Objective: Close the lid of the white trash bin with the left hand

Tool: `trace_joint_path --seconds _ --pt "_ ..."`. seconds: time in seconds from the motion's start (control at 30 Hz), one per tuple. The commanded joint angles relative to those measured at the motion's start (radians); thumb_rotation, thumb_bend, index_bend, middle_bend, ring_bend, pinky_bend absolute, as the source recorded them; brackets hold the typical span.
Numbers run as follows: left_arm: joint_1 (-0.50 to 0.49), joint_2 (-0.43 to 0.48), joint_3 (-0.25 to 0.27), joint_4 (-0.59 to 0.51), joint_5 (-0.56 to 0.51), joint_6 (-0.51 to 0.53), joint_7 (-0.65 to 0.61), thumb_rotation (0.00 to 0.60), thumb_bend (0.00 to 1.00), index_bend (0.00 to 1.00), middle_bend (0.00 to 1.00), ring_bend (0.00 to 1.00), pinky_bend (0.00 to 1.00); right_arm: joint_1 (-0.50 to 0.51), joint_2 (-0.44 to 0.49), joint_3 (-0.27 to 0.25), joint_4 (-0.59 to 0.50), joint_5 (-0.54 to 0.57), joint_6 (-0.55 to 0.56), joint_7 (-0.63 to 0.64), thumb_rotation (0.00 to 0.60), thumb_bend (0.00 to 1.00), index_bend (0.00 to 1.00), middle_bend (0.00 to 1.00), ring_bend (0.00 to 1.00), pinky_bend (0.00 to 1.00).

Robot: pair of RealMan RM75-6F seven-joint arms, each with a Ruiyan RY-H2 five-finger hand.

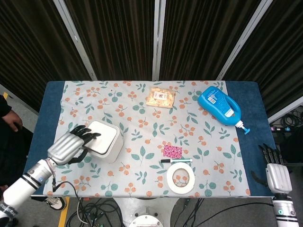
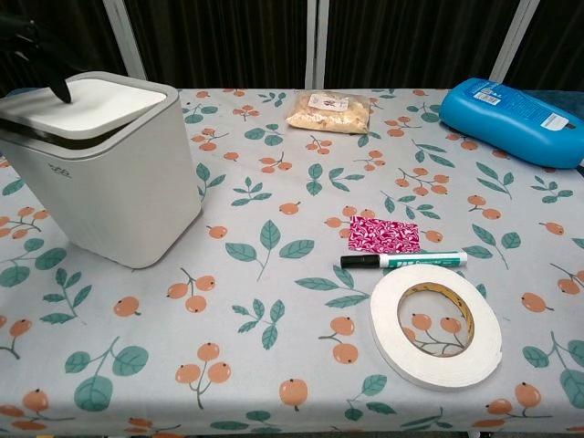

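One white bin [image 1: 105,141] sits at the lower left of the head view, its lid [image 1: 103,136] nearly shut. The left hand [image 1: 70,146] rests spread fingertips on the lid's edge. The right hand [image 1: 276,176], lower right, shows straight fingers, holding nothing. One tape roll [image 2: 436,325], one marker [image 2: 402,261], one blue bottle [image 2: 512,108].

The white plastic trash bin [image 2: 109,173] (square, with rounded corners) stands upright on the left part of the tabletop [image 2: 274,301]. Its flat white lid [image 2: 87,103] is still slightly above the rim, nearly level, covering the opening.
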Motion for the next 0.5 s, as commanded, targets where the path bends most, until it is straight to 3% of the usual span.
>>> trace_joint_path --seconds 0.03,0.5 --pt "0.006 -0.009 0.007 0.007 0.007 0.004 -0.004 0.600 0.62 0.14 0.25 0.12 0.09 0.001 -0.001 -0.001 -0.002 0.000 -0.003 -0.003 0.600 0.18 0.00 0.00 0.00 0.00" --pt "0.032 -0.050 0.044 0.039 0.009 -0.007 -0.009 0.600 0.62 0.14 0.26 0.12 0.09 0.002 -0.006 -0.006 0.002 0.001 -0.011 -0.005 0.600 0.18 0.00 0.00 0.00 0.00"
